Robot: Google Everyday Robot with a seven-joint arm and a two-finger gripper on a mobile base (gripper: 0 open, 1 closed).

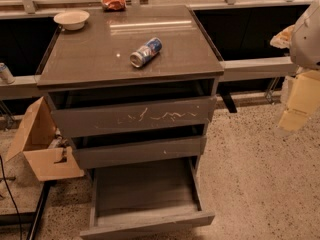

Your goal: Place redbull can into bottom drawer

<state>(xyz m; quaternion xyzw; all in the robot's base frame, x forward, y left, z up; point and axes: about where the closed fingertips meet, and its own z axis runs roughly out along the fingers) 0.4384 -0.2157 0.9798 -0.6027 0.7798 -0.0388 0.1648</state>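
The redbull can (pixel 146 52) lies on its side on the dark cabinet top (pixel 90 59), near the middle, silver end toward the front left. The bottom drawer (pixel 145 219) is pulled out at the foot of the cabinet, a wide shallow tray with nothing showing inside. My gripper (pixel 299 103) hangs at the far right edge of the view, beside the cabinet and well to the right of the can, higher than the cabinet top. It holds nothing that I can see.
A white bowl (pixel 71 19) and a red-orange snack bag (pixel 114 2) sit at the back of the cabinet top. The white-scratched top drawer (pixel 135 116) and the middle drawer (pixel 140 151) stand slightly out. An open cardboard box (pixel 40 144) lies on the floor at left.
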